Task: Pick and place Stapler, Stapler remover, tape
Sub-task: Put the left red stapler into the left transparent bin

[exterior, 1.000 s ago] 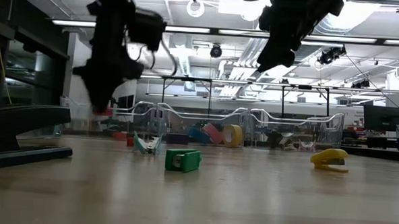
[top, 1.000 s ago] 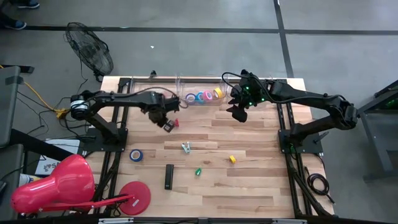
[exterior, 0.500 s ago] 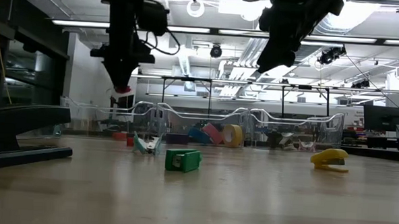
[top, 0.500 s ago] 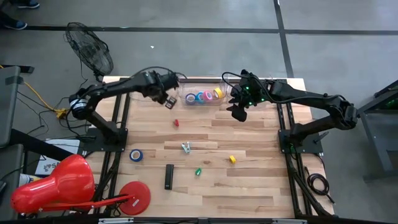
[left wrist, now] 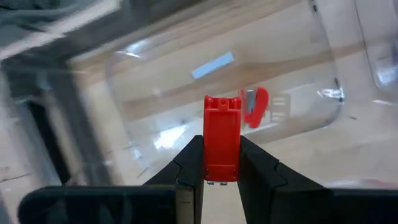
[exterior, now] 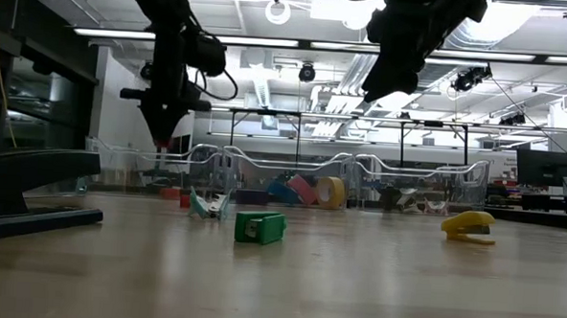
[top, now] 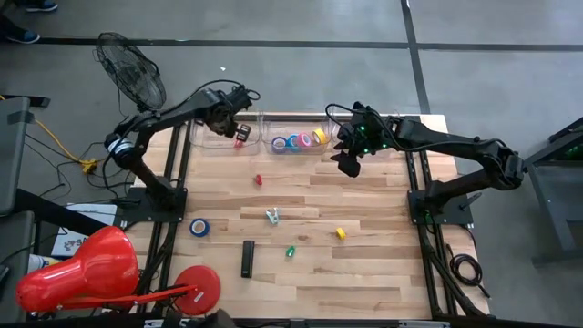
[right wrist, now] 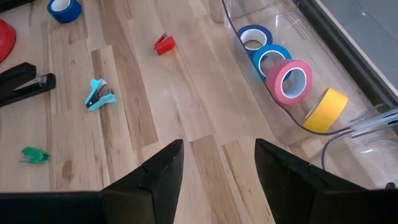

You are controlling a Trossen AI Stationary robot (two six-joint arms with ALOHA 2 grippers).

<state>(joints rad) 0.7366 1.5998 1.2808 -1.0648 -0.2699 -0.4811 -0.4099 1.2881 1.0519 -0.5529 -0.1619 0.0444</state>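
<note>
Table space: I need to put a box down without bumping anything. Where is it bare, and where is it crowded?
Bare: the near right of the table, past the yellow piece, and the strip below the right gripper. Crowded: the middle, around the blue remover, green piece and black stapler, and the far edge, where the bins hold tape.

The table (top: 364,273) is made of pale wood planks with visible grain and a smooth, faintly shiny finish. The bins (right wrist: 283,134) are formed of clear, glossy plastic. The red stapler (left wrist: 221,138) looks like smooth plastic. The tape rolls (right wrist: 289,81) appear smooth and slightly glossy.
</note>
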